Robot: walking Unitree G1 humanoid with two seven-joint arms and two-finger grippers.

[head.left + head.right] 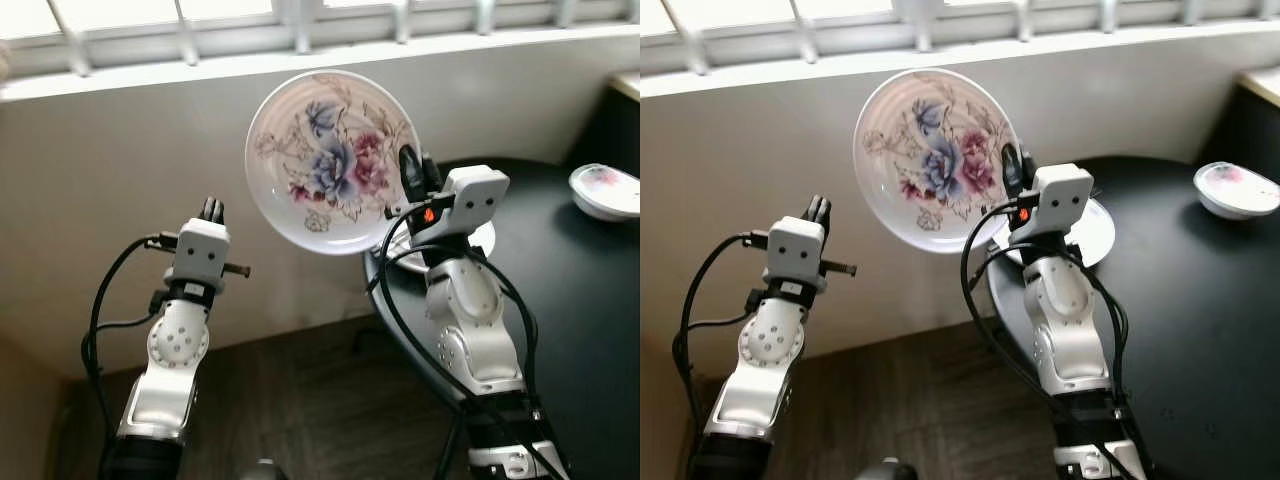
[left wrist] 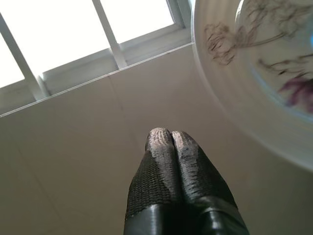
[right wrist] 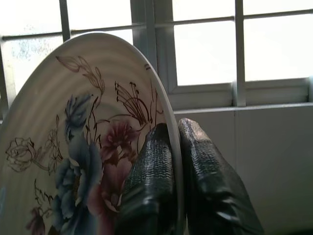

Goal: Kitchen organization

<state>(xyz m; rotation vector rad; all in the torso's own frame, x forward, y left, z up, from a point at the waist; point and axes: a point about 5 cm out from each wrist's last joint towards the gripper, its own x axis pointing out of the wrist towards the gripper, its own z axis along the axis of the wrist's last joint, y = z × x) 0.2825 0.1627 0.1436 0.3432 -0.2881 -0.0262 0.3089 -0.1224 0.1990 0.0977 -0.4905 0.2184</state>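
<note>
A white plate with blue and red flowers [image 1: 325, 160] is held up on edge in the air, its painted face toward me, in front of the pale wall. My right gripper [image 1: 412, 178] is shut on its right rim, one finger on each side [image 3: 154, 166]. Below it a second white plate [image 1: 478, 243] lies on the black round table [image 1: 560, 300]. My left gripper [image 1: 211, 209] is raised to the left of the plate, shut with nothing in it, its fingertips [image 2: 168, 139] pressed together and apart from the plate's rim [image 2: 230, 93].
A white floral bowl [image 1: 605, 190] sits at the table's far right. A window with white bars [image 1: 300, 25] runs above the pale wall. Dark wooden floor [image 1: 300, 410] lies below, left of the table.
</note>
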